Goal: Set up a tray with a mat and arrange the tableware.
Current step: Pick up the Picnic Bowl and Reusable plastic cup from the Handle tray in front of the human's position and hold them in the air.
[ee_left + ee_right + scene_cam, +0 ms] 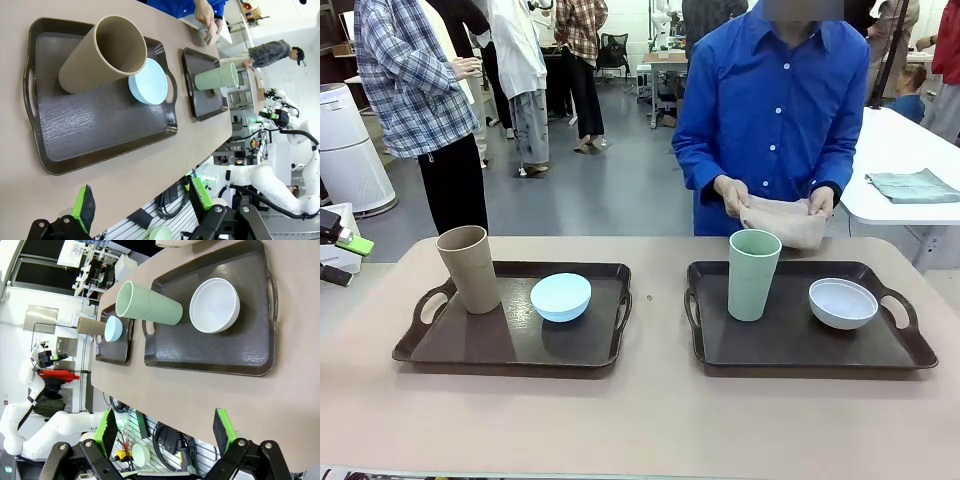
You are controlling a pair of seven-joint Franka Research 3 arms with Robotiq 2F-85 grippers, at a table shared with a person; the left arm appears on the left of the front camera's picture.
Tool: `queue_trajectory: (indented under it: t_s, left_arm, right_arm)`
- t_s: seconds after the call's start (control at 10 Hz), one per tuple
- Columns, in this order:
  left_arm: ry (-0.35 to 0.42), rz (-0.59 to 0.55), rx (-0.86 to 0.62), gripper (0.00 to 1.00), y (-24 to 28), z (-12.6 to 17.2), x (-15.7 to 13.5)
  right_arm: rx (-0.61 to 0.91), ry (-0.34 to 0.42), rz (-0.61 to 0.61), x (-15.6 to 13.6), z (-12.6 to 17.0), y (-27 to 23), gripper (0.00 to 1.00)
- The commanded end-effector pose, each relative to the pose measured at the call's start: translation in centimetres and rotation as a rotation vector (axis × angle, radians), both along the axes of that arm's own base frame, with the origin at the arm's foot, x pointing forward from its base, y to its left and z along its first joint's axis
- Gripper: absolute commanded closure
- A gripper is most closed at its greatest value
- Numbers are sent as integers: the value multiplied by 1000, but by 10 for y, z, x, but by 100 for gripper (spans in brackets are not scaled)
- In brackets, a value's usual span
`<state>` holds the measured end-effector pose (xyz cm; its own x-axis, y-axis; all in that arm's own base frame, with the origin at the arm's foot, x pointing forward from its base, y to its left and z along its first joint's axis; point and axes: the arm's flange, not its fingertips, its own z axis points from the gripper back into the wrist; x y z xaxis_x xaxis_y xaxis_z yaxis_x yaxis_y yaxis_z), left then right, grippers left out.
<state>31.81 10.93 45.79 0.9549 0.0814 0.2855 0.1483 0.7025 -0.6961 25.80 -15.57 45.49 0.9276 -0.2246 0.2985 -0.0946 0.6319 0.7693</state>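
Pretty big open workshop space, evenly lit, with a smooth grey floor (620, 190) running way back. Just off the right edge of the beige table (650, 420) there's a white table (900, 150) with a folded grey-green cloth (915, 185) lying on it. Over past the left edge stands a white cylindrical appliance (348, 150). Farther back you can spot a black office chair (613, 50), a small wooden desk (665, 58), and a person in a plaid shirt (410, 80) standing around.
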Motion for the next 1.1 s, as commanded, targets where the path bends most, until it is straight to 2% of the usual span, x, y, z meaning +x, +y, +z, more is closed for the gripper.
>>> queue_trajectory:
  t_s: [0.0, 1.0]
  left_arm:
    - [-3, -3, -11, 0, -1, 0, 0]
    - [-3, -3, -11, 0, -1, 0, 0]
  right_arm:
    - [6, 1, 7, -2, 0, 0, 0]
    - [6, 1, 7, -2, 0, 0, 0]
